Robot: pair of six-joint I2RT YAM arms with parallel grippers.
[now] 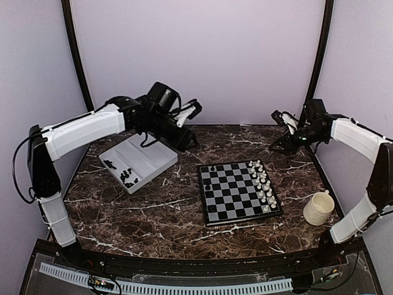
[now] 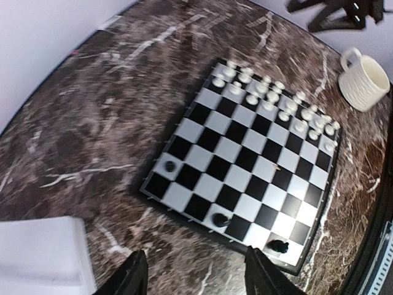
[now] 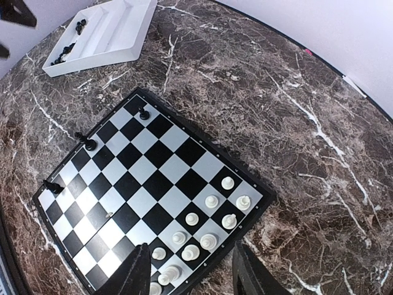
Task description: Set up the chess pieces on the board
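Observation:
The board (image 1: 236,195) lies right of centre, with white chessmen (image 1: 263,184) in two rows along its right side. Three black chess pieces (image 1: 213,167) stand spaced along its left edge; the left wrist view shows them (image 2: 220,219) too. More black pieces (image 1: 128,178) lie in the white tray (image 1: 150,157). My left gripper (image 1: 186,142) hangs open and empty above the table between tray and board (image 2: 245,160), fingers (image 2: 132,276) wide apart. High over the far right corner, my right gripper (image 1: 278,146) is open and empty above the white rows (image 3: 209,239).
A cream mug (image 1: 319,208) stands right of the board near the right arm's base. The tray (image 3: 104,31) sits at the back left with a second, bare compartment. Purple walls close in the marble table (image 1: 153,215).

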